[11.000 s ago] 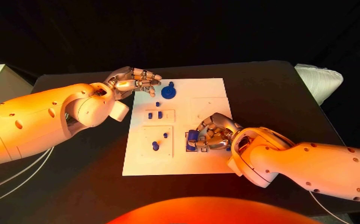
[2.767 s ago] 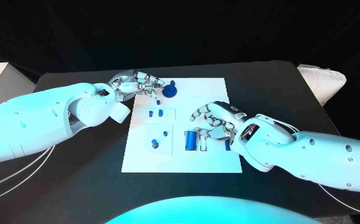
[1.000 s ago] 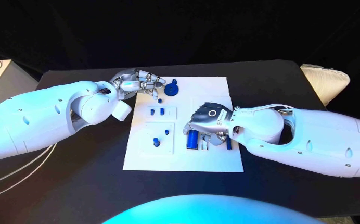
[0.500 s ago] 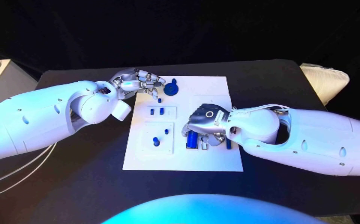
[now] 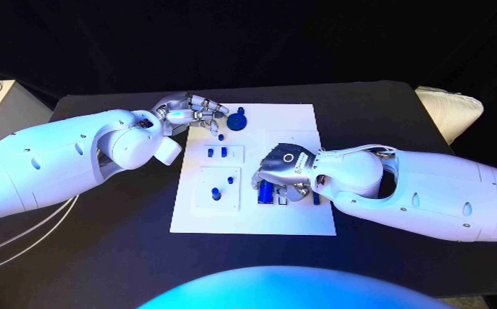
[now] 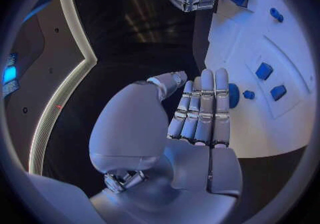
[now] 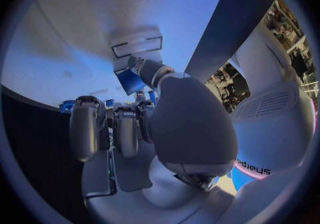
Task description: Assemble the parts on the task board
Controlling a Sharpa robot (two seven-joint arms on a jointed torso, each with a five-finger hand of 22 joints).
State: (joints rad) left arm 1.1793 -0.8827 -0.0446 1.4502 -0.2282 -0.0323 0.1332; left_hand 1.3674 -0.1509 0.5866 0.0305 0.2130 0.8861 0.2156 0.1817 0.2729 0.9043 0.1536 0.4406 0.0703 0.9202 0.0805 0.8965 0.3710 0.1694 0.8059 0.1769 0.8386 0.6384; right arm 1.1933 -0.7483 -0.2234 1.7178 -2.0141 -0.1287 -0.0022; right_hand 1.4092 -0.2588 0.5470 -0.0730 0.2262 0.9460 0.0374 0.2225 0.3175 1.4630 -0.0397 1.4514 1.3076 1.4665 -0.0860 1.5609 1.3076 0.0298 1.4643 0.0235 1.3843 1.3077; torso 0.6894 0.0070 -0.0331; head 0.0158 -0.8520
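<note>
Curling down over the near right part of the white task board (image 5: 248, 219), the right hand's fingers (image 7: 127, 130) bunch closely around a blue part (image 7: 131, 81). The thumb presses against this piece in the right wrist view, but whether it is truly pinched or only being pushed cannot be told. From the head camera, the right hand (image 5: 287, 174) sits just beside a long blue cylinder (image 5: 265, 193) lying in a pocket near the board's near edge, partly covering that area. Judging from this, the step in hand is seating a part into its slot there.

Far left on the board, the left hand (image 5: 194, 112) hovers at the board's edge with its fingers (image 6: 202, 108) straight, close together and holding nothing. A round blue disc (image 5: 237, 122) lies just right of it. Two small blue pegs (image 5: 215, 153) stand in a recess mid-board, and another blue piece (image 5: 215, 192) sits nearer.

Next, the right hand likely needs a careful downward press, keeping the part aligned with its slot.
</note>
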